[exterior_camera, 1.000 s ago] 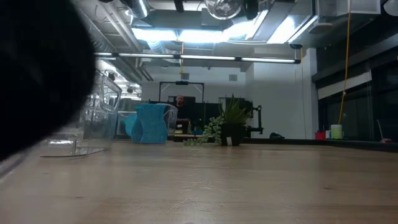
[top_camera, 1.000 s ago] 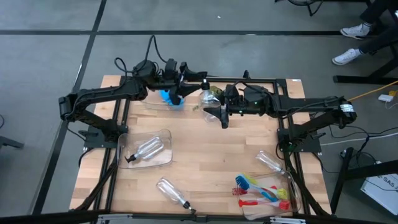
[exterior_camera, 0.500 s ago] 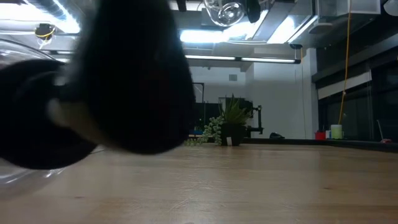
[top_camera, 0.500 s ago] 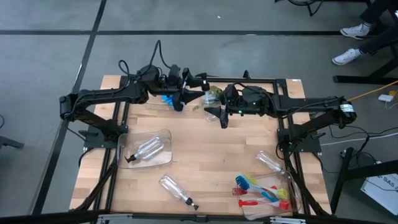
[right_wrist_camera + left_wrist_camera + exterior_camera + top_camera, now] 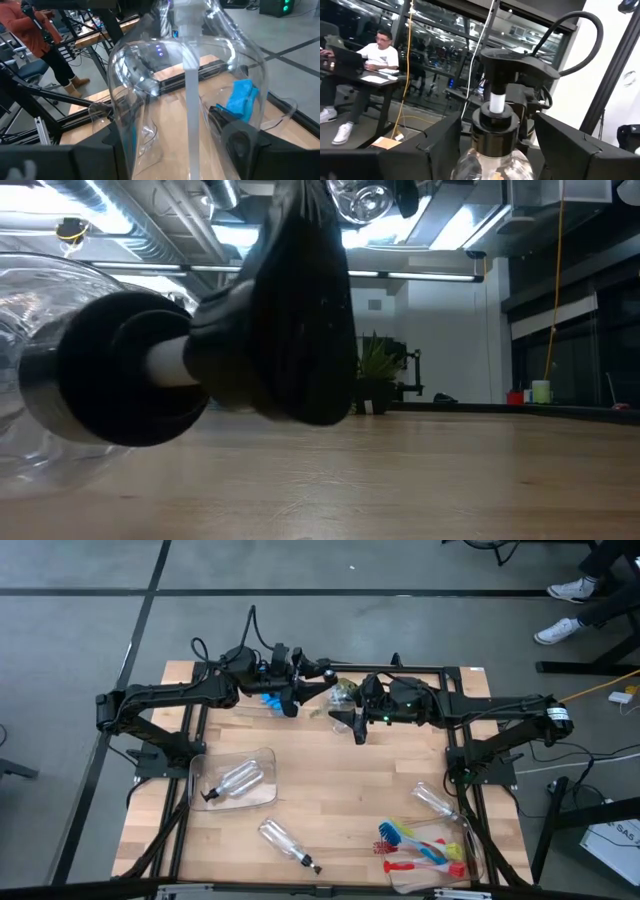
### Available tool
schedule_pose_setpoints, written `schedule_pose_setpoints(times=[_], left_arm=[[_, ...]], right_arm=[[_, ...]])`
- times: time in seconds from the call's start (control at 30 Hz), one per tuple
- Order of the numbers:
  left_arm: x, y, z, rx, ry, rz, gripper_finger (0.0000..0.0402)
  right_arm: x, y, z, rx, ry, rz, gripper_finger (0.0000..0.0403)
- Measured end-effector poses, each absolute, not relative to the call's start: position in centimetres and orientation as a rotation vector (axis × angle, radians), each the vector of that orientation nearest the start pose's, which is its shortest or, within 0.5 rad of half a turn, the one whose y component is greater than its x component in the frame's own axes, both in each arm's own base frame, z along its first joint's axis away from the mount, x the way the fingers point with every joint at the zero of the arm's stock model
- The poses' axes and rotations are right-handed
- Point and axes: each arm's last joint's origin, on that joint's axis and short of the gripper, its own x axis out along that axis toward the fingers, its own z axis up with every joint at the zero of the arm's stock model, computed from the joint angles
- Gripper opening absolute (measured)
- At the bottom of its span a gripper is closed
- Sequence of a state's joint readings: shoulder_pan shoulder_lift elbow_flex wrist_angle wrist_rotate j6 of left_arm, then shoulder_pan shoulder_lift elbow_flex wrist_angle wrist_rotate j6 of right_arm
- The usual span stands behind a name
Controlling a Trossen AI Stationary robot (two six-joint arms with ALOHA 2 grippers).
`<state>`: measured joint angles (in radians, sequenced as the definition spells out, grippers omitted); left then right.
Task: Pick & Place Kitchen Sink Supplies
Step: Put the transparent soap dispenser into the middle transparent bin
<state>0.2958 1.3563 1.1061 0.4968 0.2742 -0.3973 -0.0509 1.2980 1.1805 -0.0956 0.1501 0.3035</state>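
Observation:
A clear bottle (image 5: 341, 692) with a black pump top (image 5: 512, 65) is held high over the far middle of the table, upright. My left gripper (image 5: 318, 682) reaches it from the left and my right gripper (image 5: 347, 706) from the right; only the right is shut on it. A second bottle (image 5: 286, 843) lies loose on its side near the front edge, its pump top (image 5: 150, 380) close before the low camera. A third bottle (image 5: 235, 780) lies in a clear bin. Another bottle (image 5: 435, 802) lies at the right. The blue sponge (image 5: 270, 698) sits behind the left gripper. Brushes (image 5: 420, 850) lie at the near right. My left gripper has the bottle's shoulder (image 5: 487, 167) between its two fingers (image 5: 435, 145), coming about level from the table's left. The bottle stands upright, pump top up, clear of the table. My right gripper has the bottle's clear body (image 5: 150, 145) between its two fingers, coming about level from the table's right. The body fills the gap between them. The neck points up and the dip tube (image 5: 192, 110) runs down the middle.
A clear bin (image 5: 262, 765) stands at the left and another (image 5: 470, 865) at the near right holds the brushes. A black frame (image 5: 455, 710) runs around the table. Bare wood lies in the middle. People sit at desks beyond the table.
The loose bottle near the front edge has rolled and turned a little toward the right; its pump top has swung in front of the low camera. Both grippers stay at the raised bottle, which keeps its place.

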Motion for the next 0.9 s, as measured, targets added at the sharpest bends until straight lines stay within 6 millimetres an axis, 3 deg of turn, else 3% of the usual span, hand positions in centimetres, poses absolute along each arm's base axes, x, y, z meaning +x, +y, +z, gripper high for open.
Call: schedule_pose_setpoints(times=[0.2,0.53,0.9], left_arm=[[29.77,8.26,38.23,-0.328,-0.240,-0.015,0.0220],[30.37,8.01,37.73,-0.323,-0.226,-0.015,0.0127],[30.27,7.74,37.86,-0.299,-0.211,-0.142,0.0136]], right_arm=[[29.29,-1.92,36.81,0.290,0.182,-0.230,0.0216],[29.30,-1.92,36.86,0.277,0.179,-0.227,0.0216],[29.37,-2.12,37.04,0.301,0.175,-0.088,0.0216]])
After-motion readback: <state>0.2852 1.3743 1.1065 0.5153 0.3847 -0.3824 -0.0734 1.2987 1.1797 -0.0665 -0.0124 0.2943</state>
